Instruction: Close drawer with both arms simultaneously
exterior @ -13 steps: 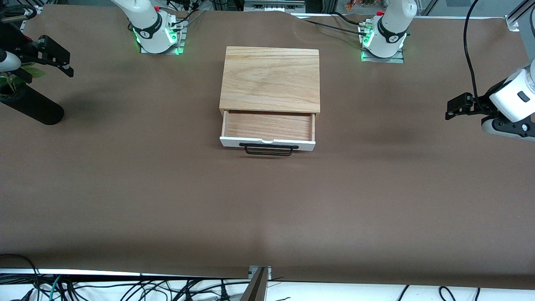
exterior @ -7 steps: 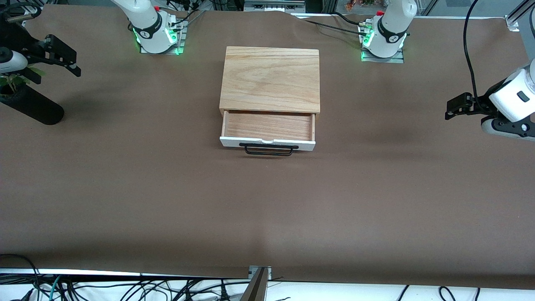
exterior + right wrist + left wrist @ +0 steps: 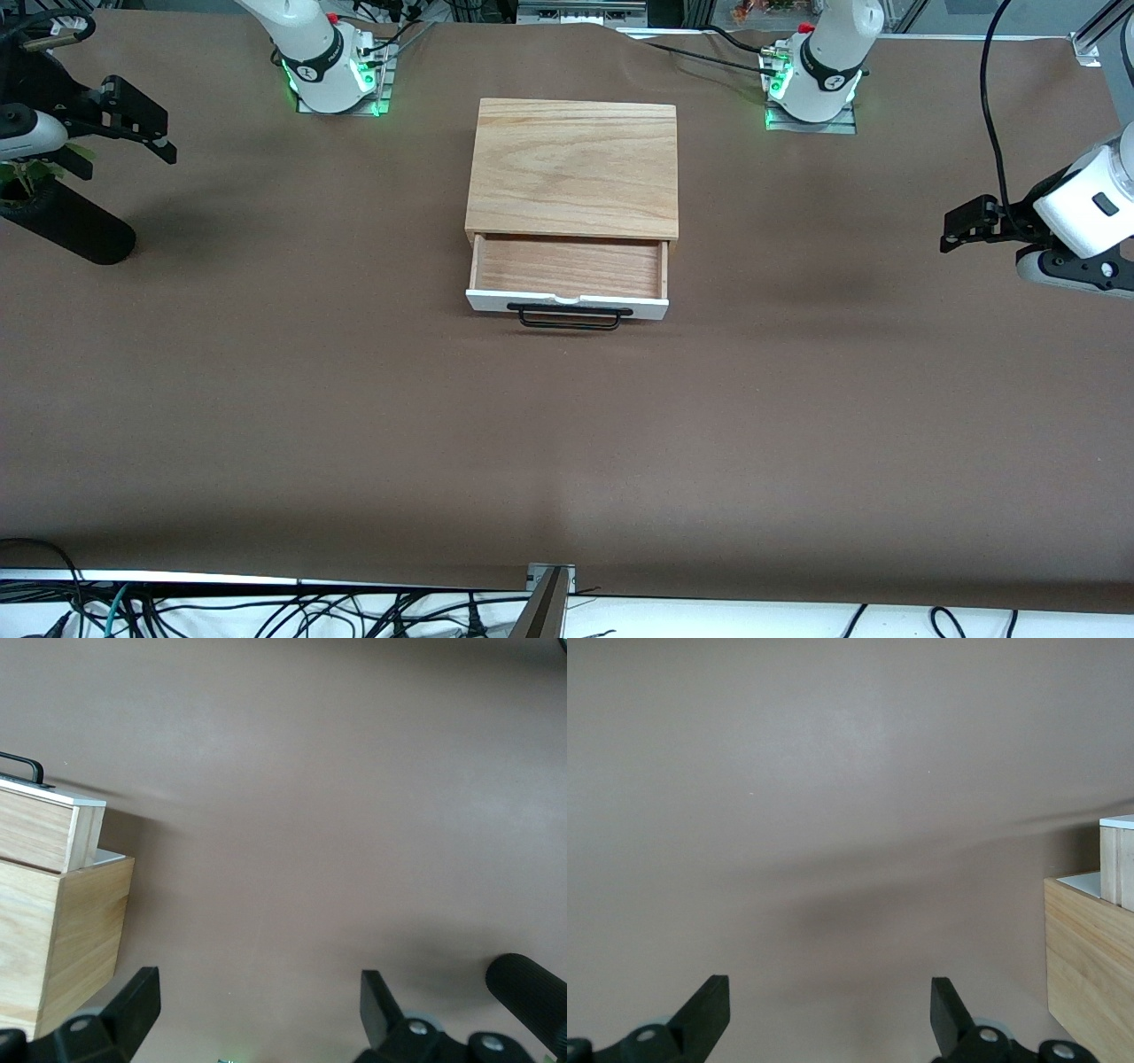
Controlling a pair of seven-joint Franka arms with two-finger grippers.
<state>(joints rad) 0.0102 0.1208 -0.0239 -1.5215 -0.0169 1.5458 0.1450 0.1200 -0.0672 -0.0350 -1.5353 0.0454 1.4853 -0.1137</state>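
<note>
The drawer (image 3: 567, 275) is sticking out of its wooden box (image 3: 573, 168) in the middle of the table (image 3: 354, 425), and I am holding my left gripper (image 3: 961, 229) and right gripper (image 3: 146, 120) up over the two table ends, both with fingers spread apart.

Broad table covered in matte brown sheet (image 3: 354, 399), small oak-grain wooden box (image 3: 574, 168) midway between the arm bases, its shallow light-wood drawer with white front and black bar handle (image 3: 568, 279) pulled open, black cylindrical vase (image 3: 66, 229) at the right arm's end
</note>
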